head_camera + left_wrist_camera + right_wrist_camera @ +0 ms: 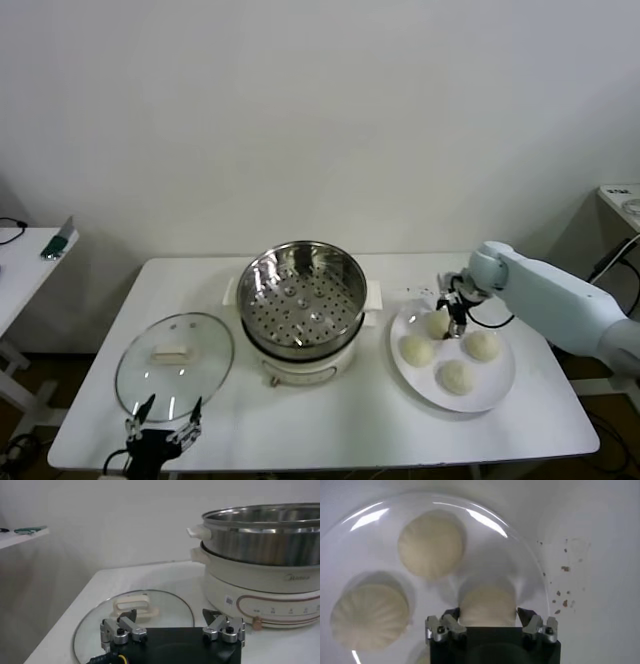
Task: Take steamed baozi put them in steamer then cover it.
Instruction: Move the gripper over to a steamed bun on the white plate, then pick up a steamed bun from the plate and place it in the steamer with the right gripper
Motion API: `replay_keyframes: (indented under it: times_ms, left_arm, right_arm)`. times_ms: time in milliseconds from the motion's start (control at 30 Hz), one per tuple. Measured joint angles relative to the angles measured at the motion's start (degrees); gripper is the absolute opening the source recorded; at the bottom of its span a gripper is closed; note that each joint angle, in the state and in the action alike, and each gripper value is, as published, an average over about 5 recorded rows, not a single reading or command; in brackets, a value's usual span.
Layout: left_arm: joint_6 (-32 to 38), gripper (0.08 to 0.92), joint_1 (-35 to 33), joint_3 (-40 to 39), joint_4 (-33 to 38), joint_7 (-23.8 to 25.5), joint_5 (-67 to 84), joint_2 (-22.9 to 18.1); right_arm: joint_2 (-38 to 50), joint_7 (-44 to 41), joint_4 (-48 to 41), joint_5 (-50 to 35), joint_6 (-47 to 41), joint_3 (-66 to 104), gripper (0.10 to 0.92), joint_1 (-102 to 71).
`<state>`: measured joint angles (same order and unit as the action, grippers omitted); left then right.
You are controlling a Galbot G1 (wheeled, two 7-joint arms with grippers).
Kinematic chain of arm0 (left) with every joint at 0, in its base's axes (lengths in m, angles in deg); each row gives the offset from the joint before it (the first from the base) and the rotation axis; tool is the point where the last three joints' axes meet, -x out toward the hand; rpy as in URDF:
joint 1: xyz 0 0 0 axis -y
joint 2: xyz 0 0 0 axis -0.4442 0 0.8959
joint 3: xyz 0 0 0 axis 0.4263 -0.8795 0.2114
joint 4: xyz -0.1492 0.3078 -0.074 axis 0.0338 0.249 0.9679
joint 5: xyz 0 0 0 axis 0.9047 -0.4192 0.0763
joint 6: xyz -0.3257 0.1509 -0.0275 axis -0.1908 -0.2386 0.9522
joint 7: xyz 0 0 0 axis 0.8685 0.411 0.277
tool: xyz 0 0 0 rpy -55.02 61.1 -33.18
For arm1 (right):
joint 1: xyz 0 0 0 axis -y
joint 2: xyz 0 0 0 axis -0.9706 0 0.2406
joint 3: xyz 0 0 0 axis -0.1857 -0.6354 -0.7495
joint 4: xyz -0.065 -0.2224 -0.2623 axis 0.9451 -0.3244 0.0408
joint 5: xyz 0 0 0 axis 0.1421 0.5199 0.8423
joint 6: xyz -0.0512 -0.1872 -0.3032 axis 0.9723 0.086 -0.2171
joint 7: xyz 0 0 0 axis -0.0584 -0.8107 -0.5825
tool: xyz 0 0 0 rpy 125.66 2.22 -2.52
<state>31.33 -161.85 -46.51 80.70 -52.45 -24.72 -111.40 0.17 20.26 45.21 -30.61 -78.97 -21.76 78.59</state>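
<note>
Sitting on a white plate (497, 392) to the right of the steamer (302, 297), four steamed baozi (455, 376) are all out of the pot. Right gripper (449, 307) is down over the bun on the plate nearest the steamer's back side (436, 322); in the right wrist view that bun (487, 606) sits between the jaws, which are apart on either side of it, fingertips (445, 621) at or just beside its flanks; firm grip cannot be confirmed. Three other buns (431, 544) (368, 615) lie on the plate beside it, not touched. Steamer stands mid-desk (330, 420), steel pot open, perforated tray bare. Glass lid (174, 364) lies flat on the desk left of the steamer, cream handle up. Left gripper (164, 425) is parked at the near edge of the lid, jaws apart, holding nothing. Brown crumbs (564, 569) dot the desk just beyond the plate rim.
</note>
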Motion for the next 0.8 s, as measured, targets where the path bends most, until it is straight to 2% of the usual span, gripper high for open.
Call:
replay_keyframes:
  times_ms: [200,400,600,800]
  left_arm:
    - [-0.1,0.823,-0.1,-0.2,0.4,0.0,-0.1,0.0]
    - [-0.2,0.823,-0.3,-0.4,0.8,0.0,-0.3,0.0]
    - [-0.2,0.823,-0.4,-0.6,1.2,0.0,-0.6,0.1]
    - [-0.2,0.823,-0.4,-0.3,1.5,0.0,-0.5,0.1]
  right_arm:
    - [0.5,-0.9,1.9,-1.8,0.8,-2.6,0.654,3.7]
    - [-0.4,-2.6,5.5,-5.4,4.6,-9.9,0.653,14.5]
    - [-4.8,-4.4,7.9,-9.6,13.1,-17.3,0.653,28.2]
    - [-12.1,-4.6,10.6,-10.3,24.3,-21.0,0.653,36.9]
